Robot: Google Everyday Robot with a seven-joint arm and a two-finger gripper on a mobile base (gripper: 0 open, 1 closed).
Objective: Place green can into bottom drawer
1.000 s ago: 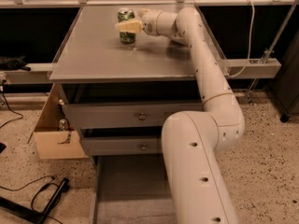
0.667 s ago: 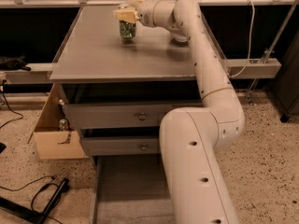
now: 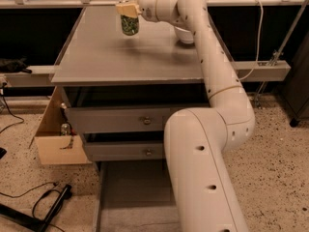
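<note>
While the green can [image 3: 129, 24] hangs aloft, a slip threatens

The gripper [image 3: 127, 7] pinches the can's top, holding it just above the cabinet top [image 3: 111, 57], rear left. A thin hold could let it fall on the way down to the open bottom drawer [image 3: 135, 197]. Two knobbed drawers [image 3: 145, 121] and the robot's own arm [image 3: 203, 144] crowd that route; a white bowl [image 3: 185, 35] sits nearby.

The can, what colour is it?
Green with pale speckles: the green can hangs in the end effector above the tabletop, camera view.

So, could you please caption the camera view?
The pincer holds the green can above the tabletop; bottom drawer open below.
</note>
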